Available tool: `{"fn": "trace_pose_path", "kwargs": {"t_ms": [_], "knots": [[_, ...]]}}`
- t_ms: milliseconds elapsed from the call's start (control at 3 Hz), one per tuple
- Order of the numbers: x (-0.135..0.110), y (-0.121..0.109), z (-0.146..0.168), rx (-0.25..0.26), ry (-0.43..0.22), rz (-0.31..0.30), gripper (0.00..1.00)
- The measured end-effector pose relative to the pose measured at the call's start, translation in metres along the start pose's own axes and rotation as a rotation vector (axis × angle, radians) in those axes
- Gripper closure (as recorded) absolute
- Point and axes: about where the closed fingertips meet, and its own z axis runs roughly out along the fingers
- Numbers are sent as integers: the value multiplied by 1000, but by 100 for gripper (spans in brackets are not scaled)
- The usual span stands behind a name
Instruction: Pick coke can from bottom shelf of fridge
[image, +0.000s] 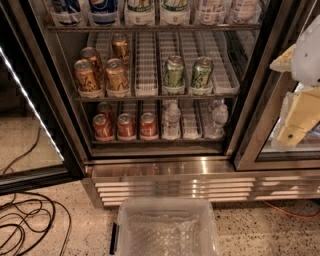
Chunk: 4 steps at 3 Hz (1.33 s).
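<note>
Bottom shelf (158, 141) with coke can (148, 125), gripper (295, 125) well apart at right

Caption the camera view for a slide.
Gripper hangs at right, outside the open fridge; red coke cans line the bottom shelf beside water bottles.

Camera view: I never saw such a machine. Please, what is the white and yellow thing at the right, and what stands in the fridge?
One camera looks down into the open fridge. The white and yellow shape at the right edge is the gripper, the hand of the robot's arm; it hangs outside, before the glass door, with nothing seen in it. On the bottom shelf stand four red coke cans at the left and two water bottles to their right. The shelf above holds gold-brown cans and green cans. A clear plastic bin stands on the floor.
</note>
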Motion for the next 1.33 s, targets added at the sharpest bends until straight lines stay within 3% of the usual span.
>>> {"fn": "trace_pose_path", "kwargs": {"t_ms": [667,1000,1333], "knots": [[-8,9,9,-14,-29,-6,0],[-30,36,34,-53,-140,-10,0],[-63,64,62,-81,-307,40,0]]}}
